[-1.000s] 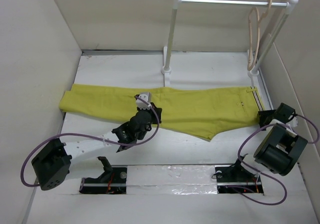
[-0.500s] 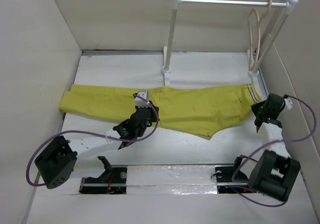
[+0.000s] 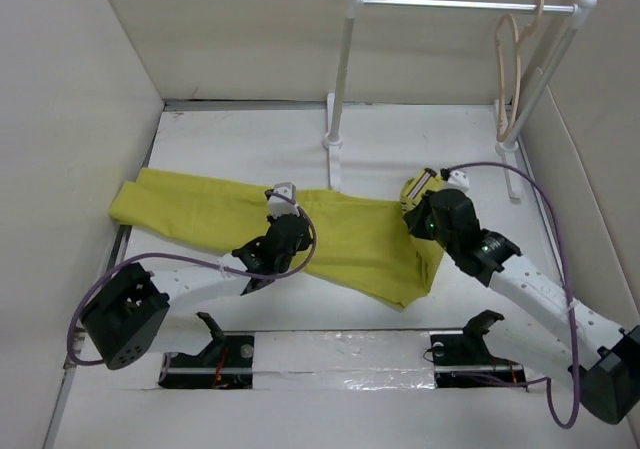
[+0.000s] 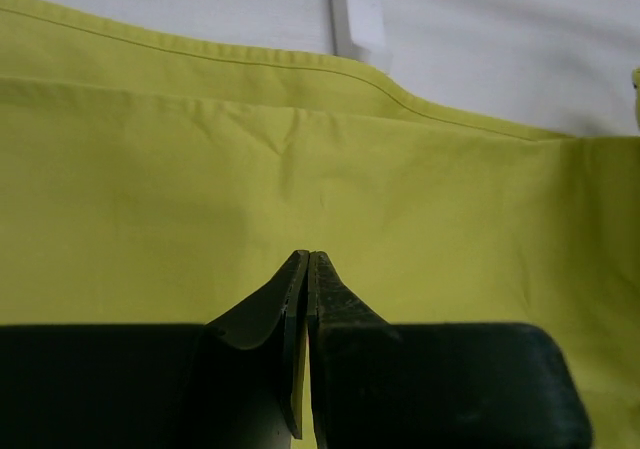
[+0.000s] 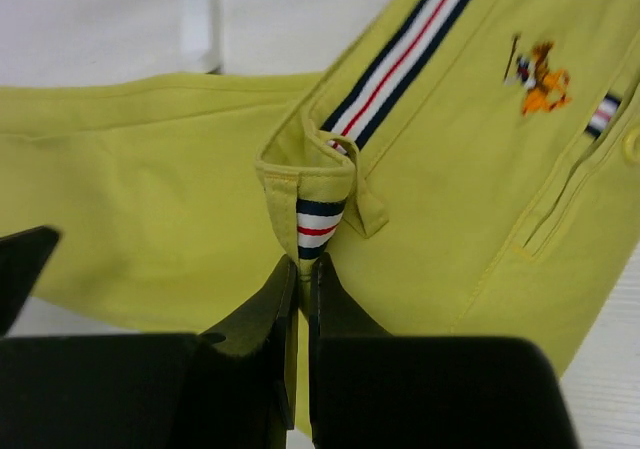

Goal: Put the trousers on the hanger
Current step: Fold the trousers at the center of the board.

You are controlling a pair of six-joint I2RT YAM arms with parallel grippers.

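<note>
The mustard-yellow trousers point(image 3: 340, 234) lie across the table, legs stretching left. My left gripper point(image 3: 285, 214) is shut, empty, above the cloth at mid-leg; in the left wrist view its jaws point(image 4: 306, 257) hover over the yellow fabric point(image 4: 300, 149). My right gripper point(image 3: 418, 204) is shut on the striped waistband point(image 5: 400, 59) and holds that end lifted and folded over toward the middle; its jaws point(image 5: 303, 261) close on a fold of it. The pale wooden hanger point(image 3: 510, 79) hangs from the right end of the rail, far from both grippers.
A white rail rack point(image 3: 460, 4) stands at the back, with its left post point(image 3: 340, 79) and foot just behind the trousers. Beige walls close in the left, back and right sides. Arm mounts sit in a slot point(image 3: 340, 354) at the near edge.
My right gripper has moved from the right edge leftward to the middle, carrying the waistband and folding the trousers over. The legs have shifted slightly left. The left gripper has stayed almost still.
</note>
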